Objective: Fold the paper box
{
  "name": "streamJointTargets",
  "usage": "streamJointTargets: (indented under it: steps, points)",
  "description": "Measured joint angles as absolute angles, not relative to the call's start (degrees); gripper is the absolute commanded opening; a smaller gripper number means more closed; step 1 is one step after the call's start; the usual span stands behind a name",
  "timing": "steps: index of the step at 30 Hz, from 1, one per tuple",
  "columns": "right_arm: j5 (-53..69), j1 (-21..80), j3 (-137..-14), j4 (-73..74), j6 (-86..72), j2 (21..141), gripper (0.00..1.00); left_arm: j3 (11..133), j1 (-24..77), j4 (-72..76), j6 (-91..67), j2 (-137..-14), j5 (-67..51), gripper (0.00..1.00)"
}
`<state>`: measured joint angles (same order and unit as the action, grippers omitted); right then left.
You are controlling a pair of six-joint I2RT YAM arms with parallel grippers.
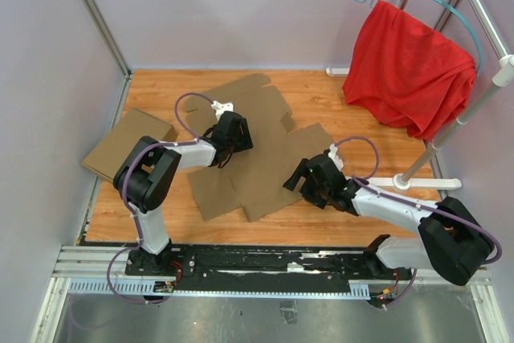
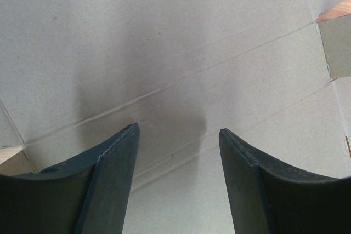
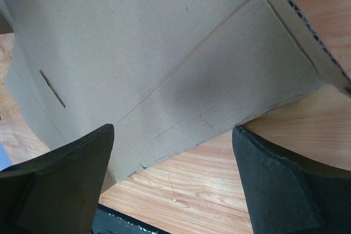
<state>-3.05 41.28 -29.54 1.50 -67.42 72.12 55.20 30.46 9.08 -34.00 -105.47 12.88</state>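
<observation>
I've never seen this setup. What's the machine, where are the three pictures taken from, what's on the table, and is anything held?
Two robot arms stand side by side. The wide picture looks down from above; the other two come from wrist cameras, the dark shapes being fingers. On the wooden table lies the paper box, a flat sheet, with a closed cardboard box to its left. A red cloth hangs at right. The left hand and right hand are open near the sheet, holding nothing.
</observation>
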Motion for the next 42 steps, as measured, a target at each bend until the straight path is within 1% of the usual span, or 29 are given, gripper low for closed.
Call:
streamJointTargets:
  steps: [5,12,22,28,32,37,42]
  points:
    - [-3.0,41.3,-29.5,1.0,-66.6,72.1,0.89,54.4,30.4,10.4,-34.0,-105.4,13.0,0.65]
    - [-3.0,41.3,-34.2,4.2,-63.9,76.0,0.88,52.2,30.4,13.7,-34.6,-104.9,13.5,0.65]
    - [-3.6,41.3,-37.1,5.3,-61.7,74.5,0.89,50.0,30.8,15.3,-35.3,-103.7,14.7,0.65]
    - [-3.0,41.3,-41.6,-0.3,-61.2,74.7,0.89,49.3,34.6,15.3,-37.1,-103.1,13.1,0.65]
    - [-2.3,41.2,-43.0,-1.4,-61.0,77.6,0.88,48.6,34.8,16.3,-38.3,-103.0,12.5,0.65]
    - [-0.5,41.2,-43.8,-0.5,-60.6,81.3,0.88,48.0,35.8,17.7,-39.8,-103.0,10.0,0.65]
    - [-0.4,41.3,-43.7,2.7,-58.0,80.0,0.88,47.9,35.9,18.3,-40.9,-103.1,8.8,0.65]
